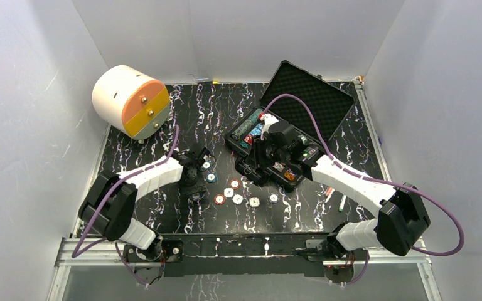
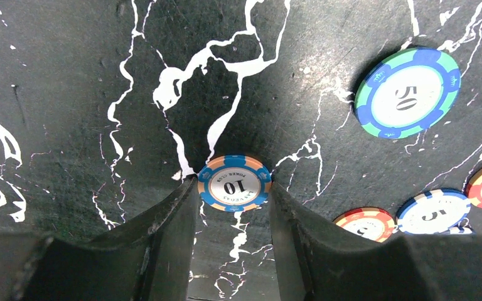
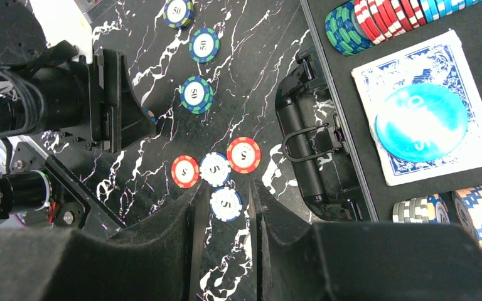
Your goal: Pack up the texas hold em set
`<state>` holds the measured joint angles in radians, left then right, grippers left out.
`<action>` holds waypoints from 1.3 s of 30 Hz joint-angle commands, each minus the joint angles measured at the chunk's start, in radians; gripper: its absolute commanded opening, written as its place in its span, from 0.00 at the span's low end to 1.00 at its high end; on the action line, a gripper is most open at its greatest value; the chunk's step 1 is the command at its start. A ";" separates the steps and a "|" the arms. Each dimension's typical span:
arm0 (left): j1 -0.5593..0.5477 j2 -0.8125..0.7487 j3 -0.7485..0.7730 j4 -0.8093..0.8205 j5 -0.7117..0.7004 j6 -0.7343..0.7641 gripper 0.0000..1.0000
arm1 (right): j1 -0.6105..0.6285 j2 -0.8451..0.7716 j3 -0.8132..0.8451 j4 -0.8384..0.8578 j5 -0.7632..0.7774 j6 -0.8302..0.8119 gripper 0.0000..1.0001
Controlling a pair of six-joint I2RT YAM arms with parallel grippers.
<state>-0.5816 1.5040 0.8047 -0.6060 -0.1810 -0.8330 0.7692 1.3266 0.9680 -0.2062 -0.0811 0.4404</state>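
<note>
The black rectangular hard case with grey foam lining lies open at 1 o'clock on the black marbled table, and its lid is tilted back toward 12. In the right wrist view, rows of multicoloured poker chips stand on edge inside it. Below them a blue-backed card deck lies flat, with a round translucent teal disc on top. More chip stacks are at 5 o'clock from the deck.

Loose chips lie flat on the table, at 7 o'clock from the case.

The left gripper is low at the table, at 9 o'clock of this group. Its two black fingers stand apart, with a blue-and-orange chip marked 10 lying flat between them. The tips are right at its rim on both sides, but I cannot tell if they squeeze it. A green-and-blue chip marked 50 lies at 2 o'clock from it, well apart.

The right gripper hangs over the table just beside the handle side of the case. Its fingers are apart and hold nothing. A blue-and-white chip marked 5 shows on the table through the gap.

A white-and-orange round drawer unit sits at 10 o'clock of the table. A red pen and a green pen lie at 4 o'clock.
</note>
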 commanded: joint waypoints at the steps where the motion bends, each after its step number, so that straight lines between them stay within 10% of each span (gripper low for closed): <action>1: -0.010 0.007 -0.085 -0.017 -0.052 -0.003 0.37 | 0.013 -0.023 -0.001 0.048 0.026 0.009 0.38; 21: -0.009 -0.287 0.039 -0.024 0.244 -0.274 0.36 | 0.283 -0.047 -0.257 0.470 0.238 0.442 0.62; 39: -0.007 -0.263 0.028 0.212 0.502 -0.495 0.36 | 0.291 0.008 -0.332 0.646 0.260 0.538 0.62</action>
<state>-0.5865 1.2510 0.8501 -0.4431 0.2333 -1.2526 1.0554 1.3296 0.6422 0.3420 0.1379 0.9565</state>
